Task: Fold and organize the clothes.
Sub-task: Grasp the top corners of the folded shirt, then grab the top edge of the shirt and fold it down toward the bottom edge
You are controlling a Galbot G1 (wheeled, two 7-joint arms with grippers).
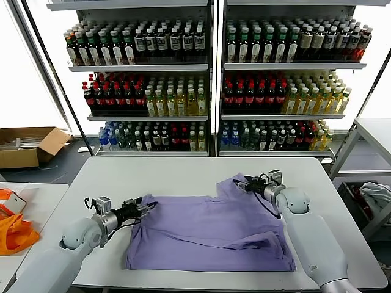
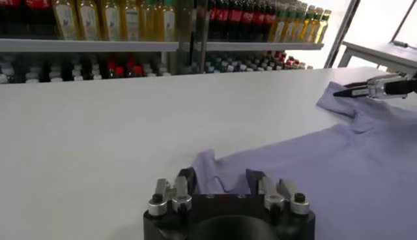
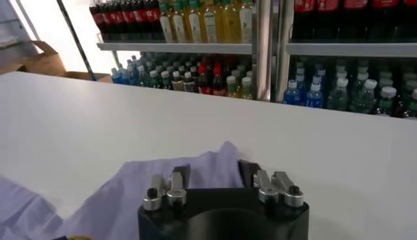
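bottle labels point(image 1: 183, 43) too small to read, orange bag point(image 1: 13, 229) cut off

T-shirt point(image 1: 211, 235) flat on table point(image 1: 183, 174); bottle shelves point(image 1: 214, 79) behind; box point(image 1: 27, 146) far left.

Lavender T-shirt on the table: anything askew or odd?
The lavender T-shirt lies crooked, its near right corner doubled into a bunched fold. The left gripper and right gripper are closing on opposite edges. No damage shows.
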